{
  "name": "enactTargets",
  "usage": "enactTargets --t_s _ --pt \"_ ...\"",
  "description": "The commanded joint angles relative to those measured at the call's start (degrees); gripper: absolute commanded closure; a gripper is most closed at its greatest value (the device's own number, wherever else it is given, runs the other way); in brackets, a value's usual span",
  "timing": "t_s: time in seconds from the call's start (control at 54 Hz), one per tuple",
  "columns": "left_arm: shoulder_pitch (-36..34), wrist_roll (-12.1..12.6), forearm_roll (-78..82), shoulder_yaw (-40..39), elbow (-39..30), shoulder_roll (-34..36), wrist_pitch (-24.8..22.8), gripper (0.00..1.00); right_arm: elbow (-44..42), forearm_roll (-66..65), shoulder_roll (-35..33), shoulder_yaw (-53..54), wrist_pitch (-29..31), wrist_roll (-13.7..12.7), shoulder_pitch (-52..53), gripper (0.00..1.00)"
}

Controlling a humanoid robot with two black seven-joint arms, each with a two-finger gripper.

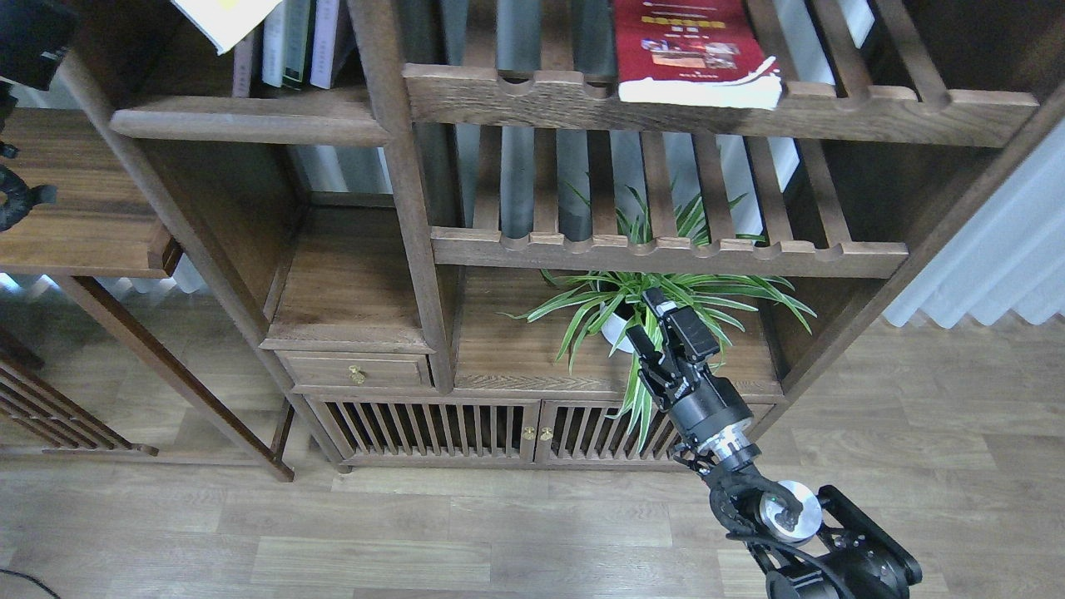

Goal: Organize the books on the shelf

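Up at the top centre-right of the head view, a red book (695, 50) lies flat on a slatted rack (715, 104), its white page edge hanging just over the notched front rail. Its cover carries a line of yellow characters and a few small photos, too small to read. At the upper left, a yellow-and-white book (225, 18) tilts across the top edge of the frame, above a solid dark-brown shelf (250, 121) with a rounded front edge. Several upright books (291, 42) stand on that shelf beside it, their spines pale, green and lilac; no writing on them can be made out.

Lower down, the right arm (790, 516) enters from the bottom right corner and reaches up and to the left. Its right gripper (653, 320) sits at the centre right of the frame, in front of a green spider plant (666, 291) in a white pot. The two black fingers stand slightly apart with nothing between them.

At the far left edge, a dark curved part of the left arm (17, 200) shows; above it, a black part of its gripper is visible in the top left corner.
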Motion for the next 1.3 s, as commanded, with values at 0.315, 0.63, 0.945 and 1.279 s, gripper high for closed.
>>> enactTargets --t_s 0.315,0.63,0.945,1.279 --pt "0.34 -0.2 0.03 -2.7 0.0 9.69 -0.06 1.0 -0.16 -0.38 0.52 -0.33 0.0 0.01 0.32 0.13" --pt "1.74 -0.02 0.12 -2.26 0.26 18.82 -0.06 0.99 -0.08 -0.29 2.62 -3.67 0.0 0.01 0.41 0.13" --pt "6.14 0.24 3.37 -0.68 0.88 23.75 -0.06 0.99 0.01 -0.29 2.63 -8.15 0.0 0.01 0.24 0.13" --pt "6.22 0.16 9.79 -0.06 2.19 23.84 -0.06 0.99 0.36 -0.38 2.63 -12.9 0.0 -0.07 0.33 0.13"
